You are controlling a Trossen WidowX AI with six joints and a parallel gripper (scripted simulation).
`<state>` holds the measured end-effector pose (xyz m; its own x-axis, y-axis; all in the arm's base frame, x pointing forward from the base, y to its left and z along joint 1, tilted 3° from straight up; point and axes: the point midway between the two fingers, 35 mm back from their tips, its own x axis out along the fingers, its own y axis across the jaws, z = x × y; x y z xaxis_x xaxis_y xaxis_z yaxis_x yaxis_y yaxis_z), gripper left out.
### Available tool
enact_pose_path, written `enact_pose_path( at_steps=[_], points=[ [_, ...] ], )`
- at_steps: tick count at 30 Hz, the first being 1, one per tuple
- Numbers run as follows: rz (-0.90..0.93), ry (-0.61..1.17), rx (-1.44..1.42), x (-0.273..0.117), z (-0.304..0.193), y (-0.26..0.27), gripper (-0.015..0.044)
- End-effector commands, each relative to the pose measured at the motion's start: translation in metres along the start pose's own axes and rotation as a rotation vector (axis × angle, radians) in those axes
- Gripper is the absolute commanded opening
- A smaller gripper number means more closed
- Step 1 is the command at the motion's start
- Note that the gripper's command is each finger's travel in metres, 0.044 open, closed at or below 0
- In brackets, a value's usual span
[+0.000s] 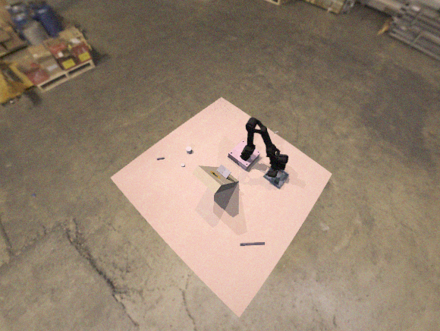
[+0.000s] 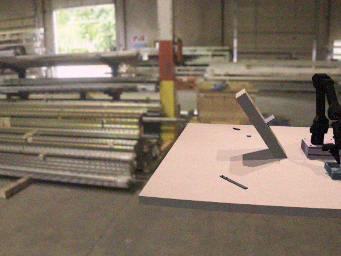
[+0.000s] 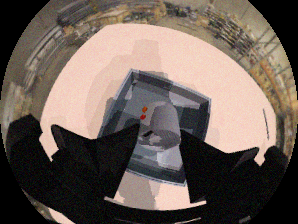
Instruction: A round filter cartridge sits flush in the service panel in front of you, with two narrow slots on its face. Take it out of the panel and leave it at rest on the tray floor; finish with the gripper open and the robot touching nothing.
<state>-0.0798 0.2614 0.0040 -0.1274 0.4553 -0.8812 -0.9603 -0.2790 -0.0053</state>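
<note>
The grey round filter cartridge (image 3: 165, 122) is between the two black fingers in the wrist view, with a dark slot showing on its near end. My gripper (image 3: 158, 131) (image 1: 274, 175) is shut on it and points down into the tray. The blue-grey tray (image 1: 280, 184) (image 2: 333, 173) (image 3: 206, 120) lies under the gripper, and its walls surround the cartridge in the wrist view. Whether the cartridge touches the tray floor is hidden. The service panel (image 1: 207, 175) (image 2: 258, 123) stands tilted, with a pale flap standing out from its face.
The robot's pink base (image 1: 236, 157) (image 2: 308, 151) stands beside the tray. A dark bar (image 1: 252, 244) (image 2: 233, 182) lies towards one table corner. A white cylinder (image 1: 189, 150), a small white piece (image 1: 183, 165) and a small dark piece (image 1: 161, 159) lie beyond the panel. Two red-orange dots show beside the cartridge.
</note>
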Motion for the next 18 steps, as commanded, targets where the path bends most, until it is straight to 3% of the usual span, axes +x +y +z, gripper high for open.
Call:
enact_pose_path(
  at_steps=[1, 11, 15, 18],
  points=[
    [0.0, -0.002, 0.0, 0.0, 0.001, 0.0, 0.0184],
    [0.0, -0.002, 0.0, 0.0, 0.001, 0.0, 0.044],
    [0.0, -0.002, 0.0, -0.009, 0.008, 0.0, 0.044],
    [0.0, -0.001, 0.0, -0.05, 0.032, 0.0, 0.044]
  ],
)
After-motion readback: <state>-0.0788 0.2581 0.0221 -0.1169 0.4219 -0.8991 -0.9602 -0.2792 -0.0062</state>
